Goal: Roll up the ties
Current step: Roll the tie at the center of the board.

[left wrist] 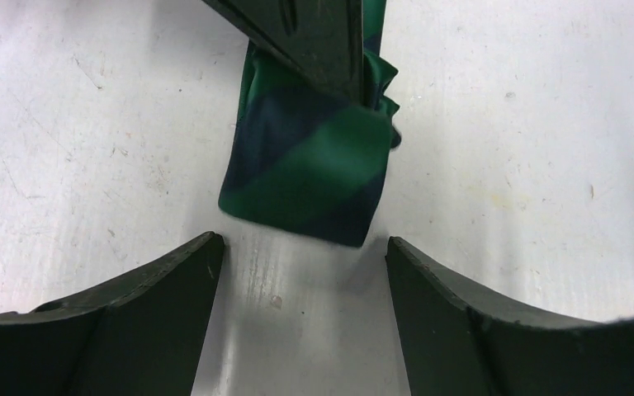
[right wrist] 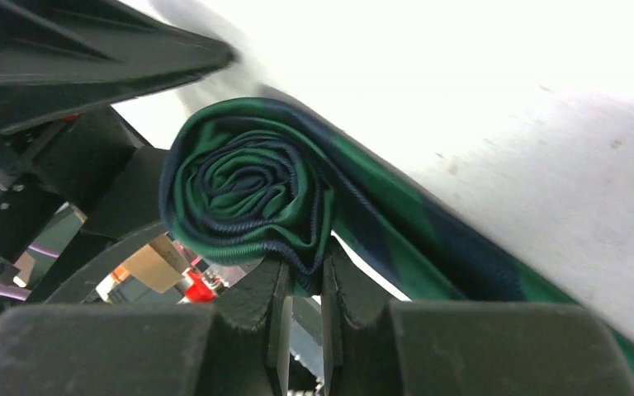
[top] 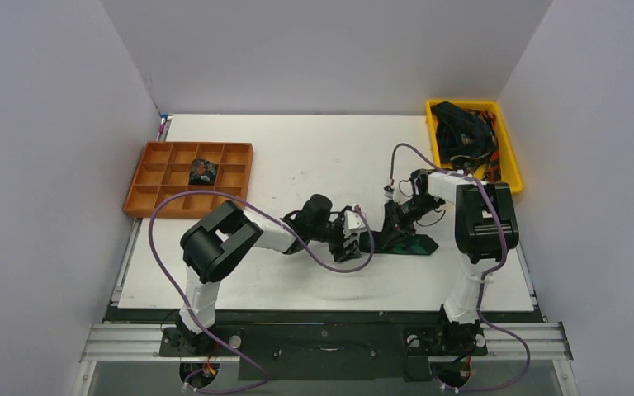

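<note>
I'm watching the right claw (right wrist: 301,285) clenching on the lower edge of the green-navy tie (right wrist: 248,194). The tie is lying wound in a tight spiral, its tail trailing along the desk (right wrist: 545,165). The left claw (left wrist: 301,289) is sitting released, fingers wide, just short of the roll and not touching it. Both claws are meeting mid-desk. Farther out, a rolled tie (top: 202,172) is sitting in the orange tray (top: 144,198) far left. Loose ties (top: 462,132) are lying heaped in the yellow bin (top: 512,161) far right.
</note>
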`<state>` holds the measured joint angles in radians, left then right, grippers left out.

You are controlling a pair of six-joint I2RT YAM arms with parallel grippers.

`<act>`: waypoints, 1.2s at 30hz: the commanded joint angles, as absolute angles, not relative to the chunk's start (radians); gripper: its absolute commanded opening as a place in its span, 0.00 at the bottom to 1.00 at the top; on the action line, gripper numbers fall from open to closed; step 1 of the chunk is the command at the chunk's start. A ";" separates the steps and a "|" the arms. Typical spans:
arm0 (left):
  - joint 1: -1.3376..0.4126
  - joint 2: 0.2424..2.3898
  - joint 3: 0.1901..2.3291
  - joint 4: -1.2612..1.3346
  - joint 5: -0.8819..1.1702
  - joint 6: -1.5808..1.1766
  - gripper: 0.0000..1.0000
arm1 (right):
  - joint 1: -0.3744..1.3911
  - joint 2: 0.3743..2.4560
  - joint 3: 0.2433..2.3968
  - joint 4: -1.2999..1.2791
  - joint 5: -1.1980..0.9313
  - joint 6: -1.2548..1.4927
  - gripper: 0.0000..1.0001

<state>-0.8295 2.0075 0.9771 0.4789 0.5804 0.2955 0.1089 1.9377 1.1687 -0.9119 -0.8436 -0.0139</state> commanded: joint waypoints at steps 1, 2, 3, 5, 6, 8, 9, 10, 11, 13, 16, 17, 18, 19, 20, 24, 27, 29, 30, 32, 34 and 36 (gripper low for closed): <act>-0.829 1.952 0.950 0.529 0.596 0.271 0.70 | 0.100 2.032 1.181 -0.887 -0.514 -0.064 0.00; -0.829 1.949 0.948 0.535 0.605 0.270 0.71 | 0.102 2.045 1.198 -0.889 -0.506 -0.061 0.00; -0.829 1.946 0.941 0.554 0.608 0.269 0.72 | 0.106 2.053 1.208 -0.892 -0.482 -0.057 0.00; -0.831 1.946 0.926 0.589 0.622 0.269 0.76 | 0.115 2.076 1.230 -0.899 -0.461 -0.055 0.00; -0.831 1.947 0.922 0.600 0.629 0.269 0.78 | 0.123 2.096 1.246 -0.908 -0.458 -0.054 0.00; -0.830 1.953 0.914 0.634 0.637 0.268 0.81 | 0.145 2.118 1.265 -0.918 -0.448 -0.053 0.00; -0.830 1.961 0.912 0.663 0.638 0.268 0.83 | 0.155 2.132 1.272 -0.927 -0.446 -0.067 0.00; -0.830 1.965 0.912 0.676 0.639 0.266 0.83 | 0.180 2.142 1.289 -0.937 -0.447 -0.074 0.00; -0.831 1.974 0.914 0.691 0.640 0.264 0.84 | 0.199 2.153 1.299 -0.963 -0.462 -0.093 0.00; -0.830 1.984 0.918 0.715 0.647 0.263 0.85 | 0.224 2.202 1.335 -1.002 -0.502 -0.120 0.00; -0.830 1.996 0.920 0.745 0.663 0.265 0.86 | 0.259 2.227 1.367 -1.021 -0.544 -0.146 0.00; -0.831 2.003 0.923 0.746 0.671 0.268 0.86 | 0.264 2.233 1.372 -1.024 -0.553 -0.147 0.00; -0.831 2.011 0.927 0.749 0.675 0.270 0.87 | 0.270 2.234 1.374 -1.026 -0.568 -0.151 0.00; -0.834 2.016 0.930 0.749 0.677 0.273 0.87 | 0.277 2.240 1.379 -1.030 -0.574 -0.151 0.00; -0.835 2.026 0.936 0.750 0.678 0.274 0.86 | 0.280 2.241 1.381 -1.031 -0.589 -0.150 0.00; -0.842 2.060 0.964 0.698 0.686 0.302 0.73 | 0.283 2.244 1.385 -1.033 -0.661 -0.137 0.00; -0.841 2.066 0.953 0.658 0.671 0.317 0.52 | 0.281 2.213 1.376 -1.022 -0.705 -0.132 0.00; -0.838 2.063 0.937 0.636 0.657 0.316 0.41 | 0.273 2.178 1.361 -1.007 -0.742 -0.127 0.02; -0.831 2.059 0.935 0.616 0.661 0.304 0.33 | 0.268 2.164 1.352 -0.999 -0.751 -0.122 0.07; -0.820 2.053 0.931 0.583 0.661 0.276 0.21 | 0.236 2.097 1.338 -0.993 -0.781 -0.119 0.19; -0.811 2.050 0.930 0.548 0.658 0.244 0.16 | 0.207 2.033 1.317 -0.979 -0.806 -0.111 0.30; -0.806 2.050 0.938 0.509 0.653 0.217 0.13 | 0.178 1.966 1.295 -0.961 -0.831 -0.098 0.42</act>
<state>-0.8284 2.0514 0.9283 0.6533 0.6975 0.2729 0.2169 2.1029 1.3251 -1.1229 -0.8177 -0.1051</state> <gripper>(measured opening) 0.383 0.325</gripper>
